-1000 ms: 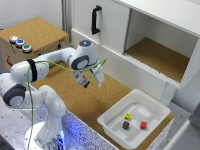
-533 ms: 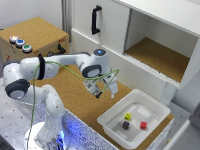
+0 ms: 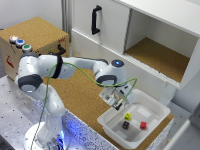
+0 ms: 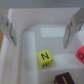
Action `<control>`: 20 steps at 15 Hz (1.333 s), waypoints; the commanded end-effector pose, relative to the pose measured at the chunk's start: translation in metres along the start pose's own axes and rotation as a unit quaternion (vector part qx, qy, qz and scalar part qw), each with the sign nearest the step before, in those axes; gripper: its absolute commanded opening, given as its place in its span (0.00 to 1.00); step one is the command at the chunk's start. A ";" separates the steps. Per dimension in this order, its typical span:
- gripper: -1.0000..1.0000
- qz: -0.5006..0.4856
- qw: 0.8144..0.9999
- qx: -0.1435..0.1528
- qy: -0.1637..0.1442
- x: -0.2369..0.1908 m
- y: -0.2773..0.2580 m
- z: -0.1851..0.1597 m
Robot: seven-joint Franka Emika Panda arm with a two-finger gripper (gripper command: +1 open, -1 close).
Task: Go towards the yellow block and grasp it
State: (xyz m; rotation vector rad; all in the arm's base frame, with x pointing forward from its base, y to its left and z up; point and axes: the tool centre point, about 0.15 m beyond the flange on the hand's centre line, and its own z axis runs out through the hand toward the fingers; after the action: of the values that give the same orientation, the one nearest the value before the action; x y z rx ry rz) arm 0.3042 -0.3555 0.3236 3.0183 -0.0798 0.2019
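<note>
Yellow block [image 3: 128,116] in white tray [image 3: 150,108] beside red cube [image 3: 143,125].

White tray [image 3: 159,111] on cork tabletop [image 3: 80,95]

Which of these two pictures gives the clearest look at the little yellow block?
The wrist view: the yellow block takes up a small part of the frame, with a dark N readable on its top, between the open gripper's fingers. The exterior view shows it only as a tiny yellow speck in the white tray.

White bin [image 3: 155,111] on the cork table [image 3: 85,97] holds a red cube [image 3: 143,125] and a dark cube [image 3: 125,125] — behind it, a white cabinet [image 3: 115,30] with a black handle [image 3: 95,19].
</note>
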 end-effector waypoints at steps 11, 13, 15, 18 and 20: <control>1.00 -0.143 0.988 0.058 0.027 0.035 0.005 0.131; 1.00 -0.132 0.989 0.062 0.029 0.036 0.009 0.134; 0.00 -0.128 0.989 0.069 0.020 0.036 0.012 0.140; 0.00 -0.127 0.990 0.066 0.010 0.038 0.015 0.138; 0.00 -0.123 0.990 0.066 0.002 0.038 0.019 0.138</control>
State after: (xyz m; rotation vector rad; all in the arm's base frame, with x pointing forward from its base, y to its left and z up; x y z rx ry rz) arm 0.3413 -0.3658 0.2213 3.0299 0.2913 0.2045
